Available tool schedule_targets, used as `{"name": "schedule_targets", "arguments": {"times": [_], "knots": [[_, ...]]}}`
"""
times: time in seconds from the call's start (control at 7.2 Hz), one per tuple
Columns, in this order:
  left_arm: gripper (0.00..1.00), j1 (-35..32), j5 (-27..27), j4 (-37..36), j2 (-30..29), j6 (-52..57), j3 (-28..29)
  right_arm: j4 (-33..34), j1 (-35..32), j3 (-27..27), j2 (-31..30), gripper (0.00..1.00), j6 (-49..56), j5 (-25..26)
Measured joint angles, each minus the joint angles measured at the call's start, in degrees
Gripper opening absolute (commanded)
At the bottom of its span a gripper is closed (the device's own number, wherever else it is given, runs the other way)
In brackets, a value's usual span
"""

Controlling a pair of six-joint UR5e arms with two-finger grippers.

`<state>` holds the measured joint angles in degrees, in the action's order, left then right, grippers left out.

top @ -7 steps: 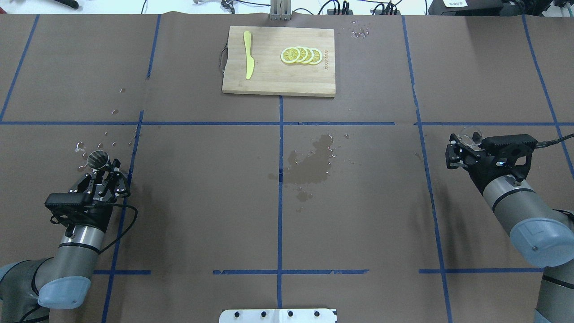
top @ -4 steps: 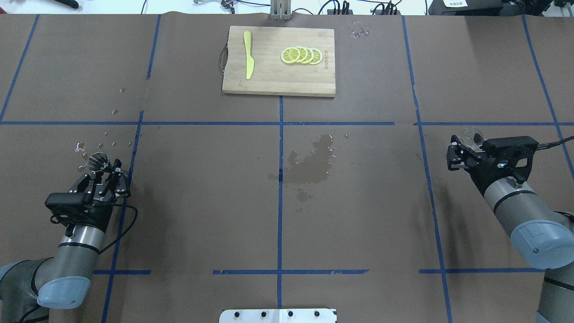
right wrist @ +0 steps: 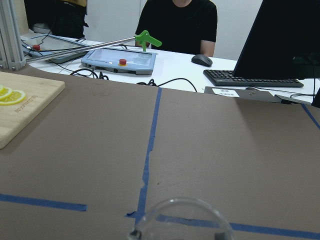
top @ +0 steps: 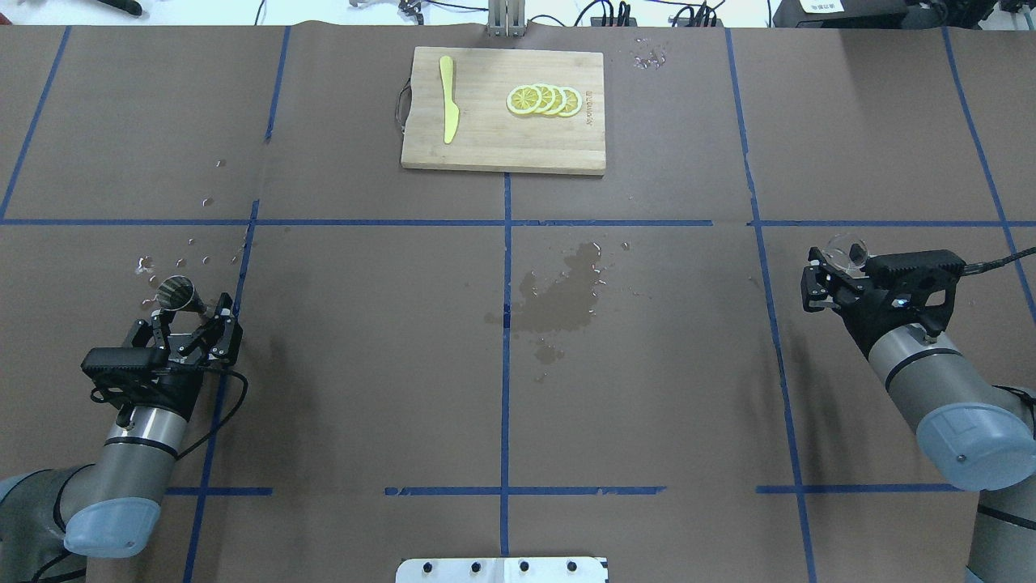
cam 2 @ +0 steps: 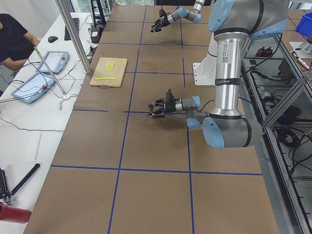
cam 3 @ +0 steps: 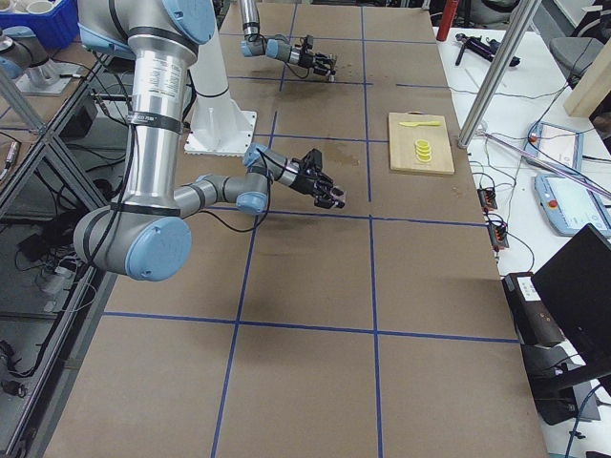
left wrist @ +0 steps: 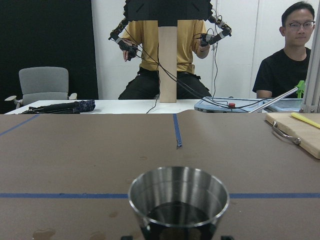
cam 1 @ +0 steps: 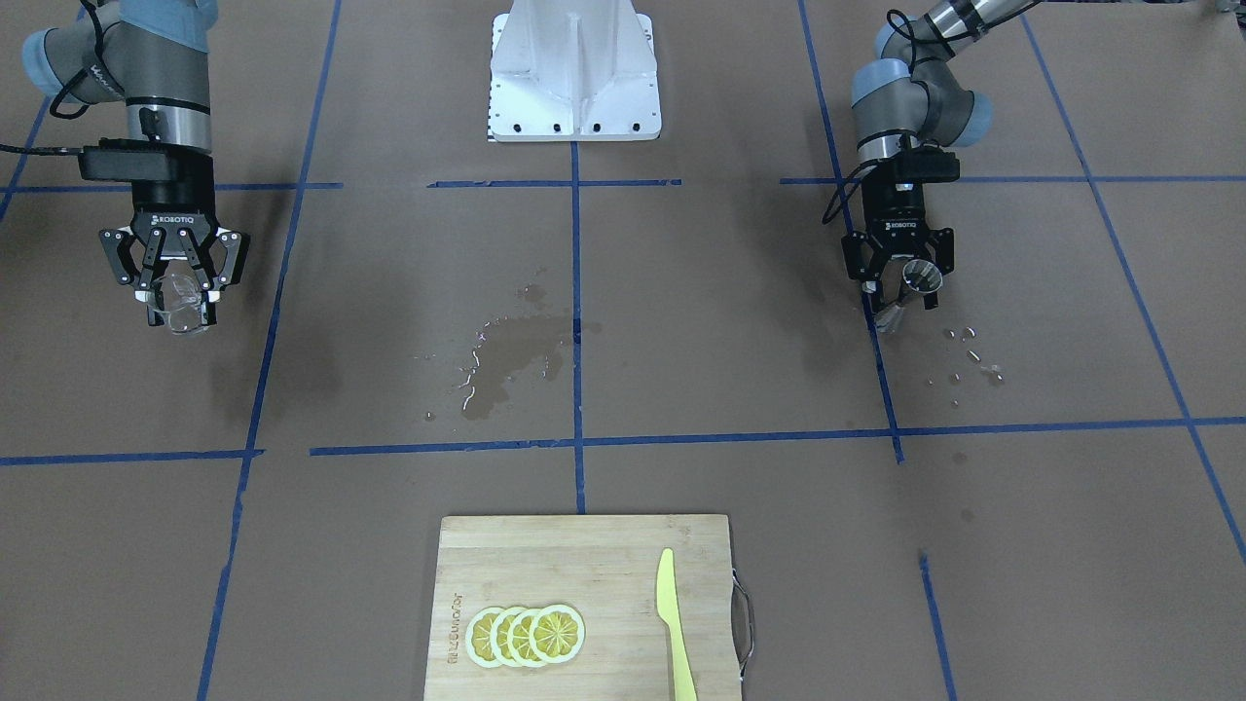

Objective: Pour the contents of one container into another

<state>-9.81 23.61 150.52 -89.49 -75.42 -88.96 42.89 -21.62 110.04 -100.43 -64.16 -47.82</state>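
A steel cup [top: 176,293] holding dark liquid stands upright at the table's left, filling the lower middle of the left wrist view [left wrist: 177,200]. My left gripper [top: 193,317] is open, its fingers spread on either side of the cup [cam 1: 920,276]. On the other side of the table, my right gripper [top: 827,274] is shut on a clear glass [top: 847,246], seen between its fingers in the front view [cam 1: 181,310]. Only the glass rim [right wrist: 182,217] shows in the right wrist view. The glass is held above the table.
A wooden cutting board [top: 503,109] with lemon slices [top: 544,100] and a yellow knife [top: 447,99] lies at the far middle. A wet spill [top: 558,300] marks the table's centre, and droplets [top: 174,261] lie near the steel cup. Operators sit beyond the far edge.
My left gripper's fingers have spread apart and let go of the steel cup, which stays in place. The right gripper with the glass has shifted slightly.
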Motion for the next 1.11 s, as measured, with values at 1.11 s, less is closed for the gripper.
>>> {"name": "schedule_targets", "arguments": {"times": [1.11], "knots": [[1.00, 0.1, 17.2, -0.5, 11.5, 0.7, -11.9, -0.1, 7.0, -4.5, -0.2, 0.00, -8.2, 7.8]]}}
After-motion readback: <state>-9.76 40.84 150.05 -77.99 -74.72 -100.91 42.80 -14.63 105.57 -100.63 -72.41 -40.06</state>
